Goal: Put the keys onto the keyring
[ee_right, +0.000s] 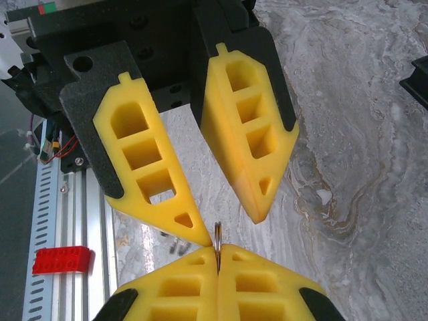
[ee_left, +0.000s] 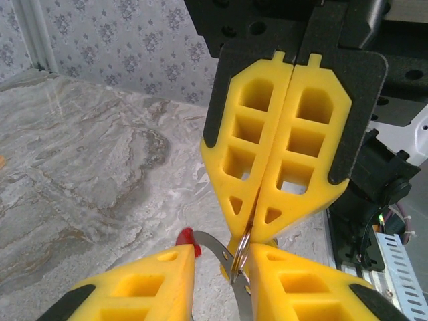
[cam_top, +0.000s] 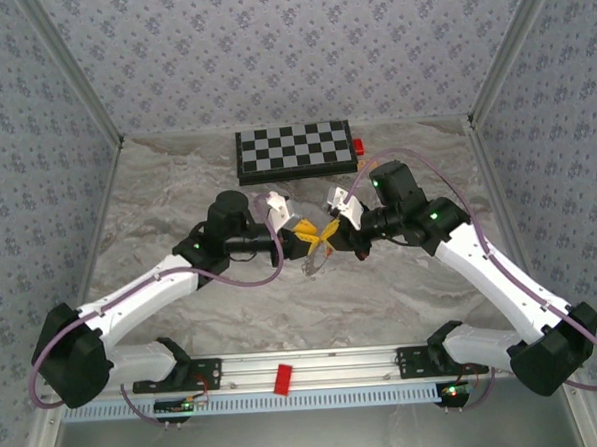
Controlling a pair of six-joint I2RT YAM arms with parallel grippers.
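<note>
1. We see the left gripper reaching in to the middle of the table. Its yellow fingers stand slightly apart, closing, and part of the keyring shows in the narrow gap between them.
2. A red block lies on the rail at the near edge, between the 2 arm bases.
3. A chessboard lies flat at the far side of the table, well apart from both grippers.
4. The keyring hangs in the air over the middle of the table, where the 2 grippers meet tip to tip. We make out a curved grey band with 1 red stretch at its end. The band runs down between the left fingers, and we cannot tell whether it touches them.
5. The right gripper is clenched, with its 2 yellow fingers pressed flat together. Its tips pinch the thin metal loop of the keyring.
6. A small red piece sits just beside the right end of the chessboard.
</note>
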